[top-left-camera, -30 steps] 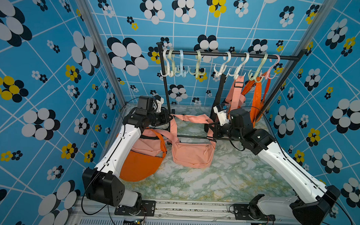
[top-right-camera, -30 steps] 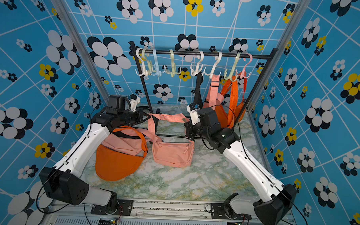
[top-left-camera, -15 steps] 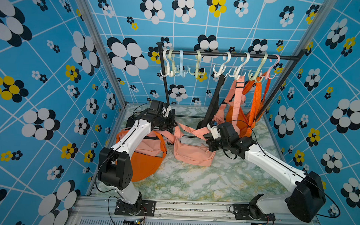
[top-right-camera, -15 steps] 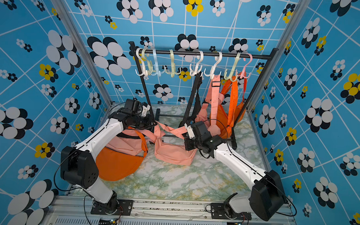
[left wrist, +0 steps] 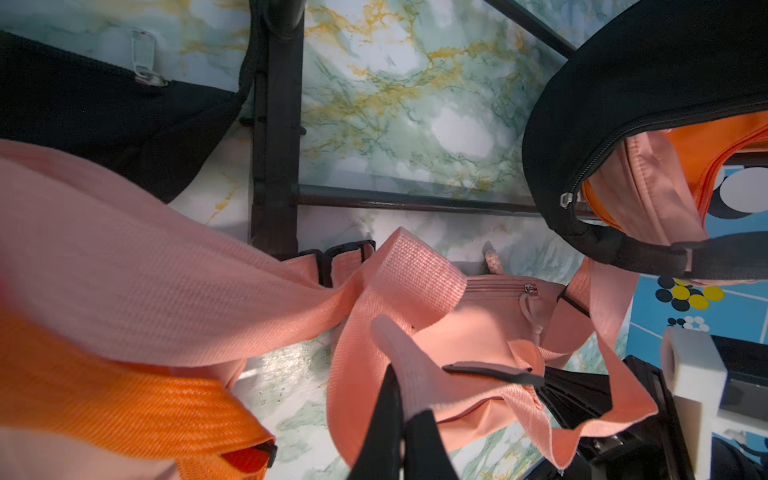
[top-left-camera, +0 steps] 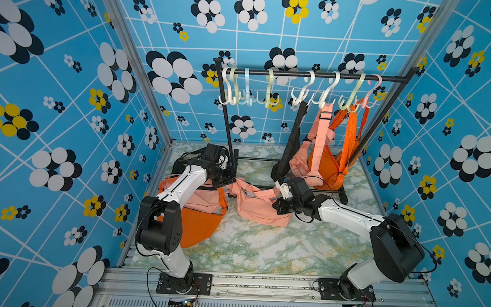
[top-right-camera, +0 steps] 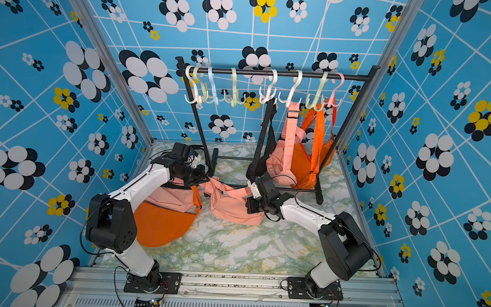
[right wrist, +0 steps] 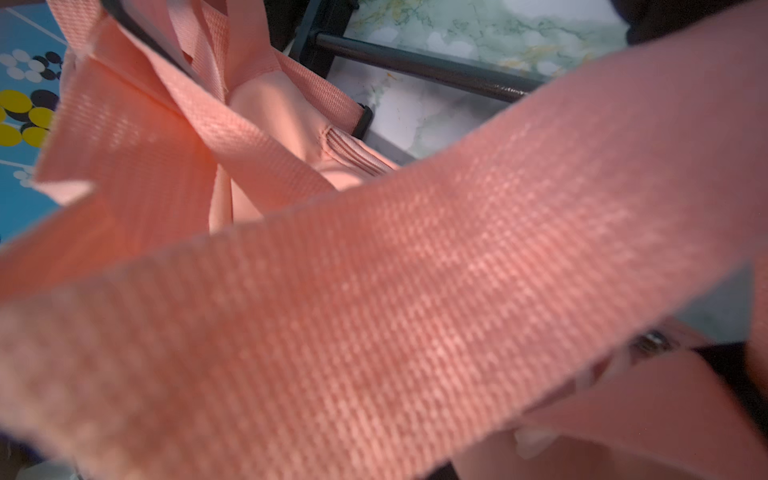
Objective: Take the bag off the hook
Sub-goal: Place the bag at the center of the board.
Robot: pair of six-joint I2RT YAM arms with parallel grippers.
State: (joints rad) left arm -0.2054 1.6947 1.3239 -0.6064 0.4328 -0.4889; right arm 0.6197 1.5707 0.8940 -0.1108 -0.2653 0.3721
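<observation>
The pink bag [top-left-camera: 260, 211] [top-right-camera: 231, 207] lies on the marble table, off the rail, between my two grippers. Its strap [top-left-camera: 251, 189] runs slack from one gripper to the other. My left gripper [top-left-camera: 230, 179] [top-right-camera: 204, 176] is low beside the rack's left post; in the left wrist view this gripper [left wrist: 401, 415] is shut on the strap [left wrist: 407, 299]. My right gripper [top-left-camera: 276, 201] [top-right-camera: 248, 200] sits at the bag's right end, shut on the strap. The strap [right wrist: 374, 291] fills the right wrist view and hides the jaws. Several pale hooks [top-left-camera: 269, 89] hang empty on the rail [top-left-camera: 292, 74].
A black bag [top-left-camera: 291, 144], a pink bag [top-left-camera: 322, 140] and an orange bag [top-left-camera: 329, 165] hang at the rail's right end. A pink-and-orange bag [top-left-camera: 200, 217] lies under my left arm, with a black bag [left wrist: 104, 112] behind it. The rack's base bar [left wrist: 415, 201] crosses the table.
Both arms have come down and drawn closer together. The pink bag's strap has gone from stretched between the grippers to slack.
</observation>
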